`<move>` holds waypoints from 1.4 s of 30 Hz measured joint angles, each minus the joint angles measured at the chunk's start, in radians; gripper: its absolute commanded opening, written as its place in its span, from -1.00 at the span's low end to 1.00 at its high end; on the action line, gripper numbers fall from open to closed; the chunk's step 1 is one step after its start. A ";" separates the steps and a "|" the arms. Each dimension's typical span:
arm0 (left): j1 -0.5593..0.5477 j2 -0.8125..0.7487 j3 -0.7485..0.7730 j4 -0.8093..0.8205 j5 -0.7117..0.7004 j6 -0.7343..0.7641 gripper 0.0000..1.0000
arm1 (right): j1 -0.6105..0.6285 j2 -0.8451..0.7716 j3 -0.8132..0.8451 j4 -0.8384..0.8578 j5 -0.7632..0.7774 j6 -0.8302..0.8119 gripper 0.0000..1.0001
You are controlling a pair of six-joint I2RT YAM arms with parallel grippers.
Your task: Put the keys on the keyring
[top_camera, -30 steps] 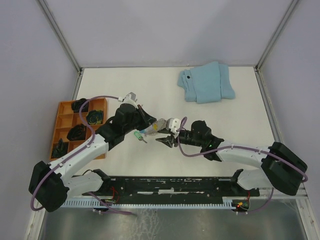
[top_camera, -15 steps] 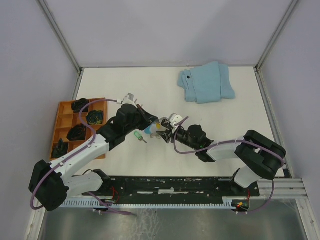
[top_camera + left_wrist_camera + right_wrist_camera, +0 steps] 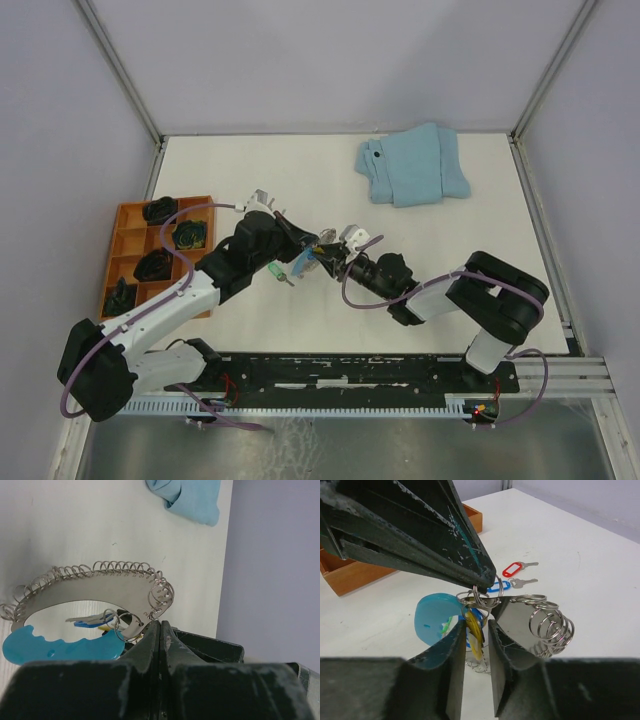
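Observation:
The keyring (image 3: 100, 587) is an oval metal band lined with small split rings, with a bright blue plastic section (image 3: 60, 647). My left gripper (image 3: 160, 625) is shut on its band and holds it above the table. Keys with blue and yellow tags (image 3: 95, 622) hang from it. In the right wrist view my right gripper (image 3: 477, 625) is open just under the keyring (image 3: 520, 617), and a yellow-tagged key (image 3: 476, 632) hangs between its fingers. In the top view both grippers, left (image 3: 308, 250) and right (image 3: 328, 256), meet at mid-table. A green-tagged key (image 3: 277, 272) lies below them.
A red-tagged key (image 3: 512, 570) and a blue-tagged key (image 3: 499, 586) lie on the table beyond the keyring. An orange compartment tray (image 3: 118, 250) with dark items stands at the left. A folded light-blue cloth (image 3: 413, 165) lies at the back right.
My right gripper has moved slightly back and down at the keyring and now straddles the yellow-tagged key. My left gripper has shifted slightly with the keyring still in it.

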State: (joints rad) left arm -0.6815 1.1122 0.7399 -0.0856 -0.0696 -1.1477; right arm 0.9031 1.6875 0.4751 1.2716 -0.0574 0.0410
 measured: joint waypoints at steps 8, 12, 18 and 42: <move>-0.003 0.000 -0.013 0.025 -0.001 -0.008 -0.83 | -0.038 -0.009 -0.035 0.055 -0.015 0.025 -0.99; -0.005 -0.006 -0.029 0.040 -0.010 -0.002 -0.53 | -0.093 -0.113 -0.050 -0.064 -0.082 0.025 -0.99; -0.005 -0.050 -0.047 0.090 -0.038 0.085 -0.19 | -0.164 -0.380 0.008 -0.469 -0.184 -0.061 -0.99; -0.017 -0.060 -0.289 0.696 0.493 0.898 -0.11 | -0.230 -0.527 0.372 -1.494 -0.425 -0.414 -0.99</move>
State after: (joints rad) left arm -0.6983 1.0523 0.4511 0.6102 0.4232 -0.2501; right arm 0.6731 1.1603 0.8474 -0.2226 -0.4828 -0.3725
